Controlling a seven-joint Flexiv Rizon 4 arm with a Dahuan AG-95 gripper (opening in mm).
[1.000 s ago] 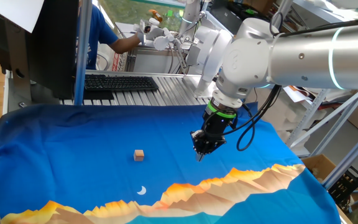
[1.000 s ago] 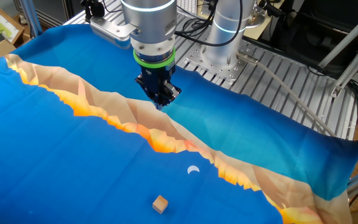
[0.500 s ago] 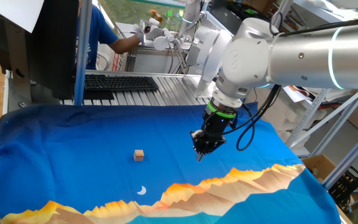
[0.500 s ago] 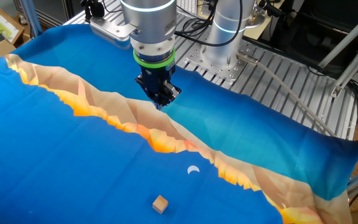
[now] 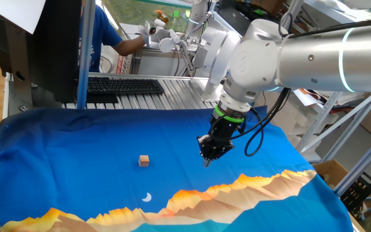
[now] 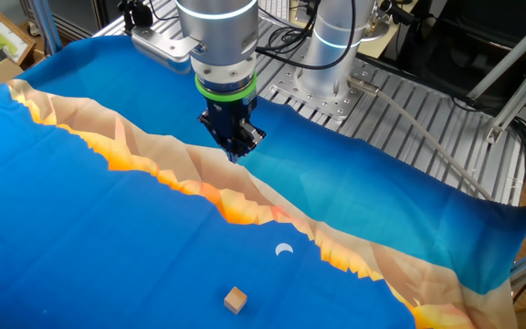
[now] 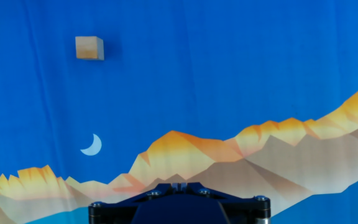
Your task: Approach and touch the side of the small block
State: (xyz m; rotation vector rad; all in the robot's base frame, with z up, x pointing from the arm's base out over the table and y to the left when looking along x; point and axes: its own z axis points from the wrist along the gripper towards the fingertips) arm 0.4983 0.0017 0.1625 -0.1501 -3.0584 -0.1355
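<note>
The small block [image 5: 144, 160] is a tiny light-brown wooden cube lying on the blue cloth; it also shows as the small block [image 6: 236, 299] near the bottom edge and the small block [image 7: 89, 48] at upper left in the hand view. My black gripper [image 5: 205, 159] hangs above the cloth well to the block's right, apart from it. Seen from the other side, the gripper [image 6: 234, 152] points down over the orange mountain print, far from the block. Its jaws are shut with nothing between them, and the gripper [image 7: 179, 185] shows only as a dark tip at the bottom edge.
A white crescent mark [image 5: 147, 197] is printed on the cloth between block and mountain print, also the crescent mark [image 6: 284, 249]. A keyboard [image 5: 124, 86] lies on the slatted metal table behind. A person's arm [image 5: 118, 40] reaches in at the back. Cables [image 6: 400, 137] run along the metal table.
</note>
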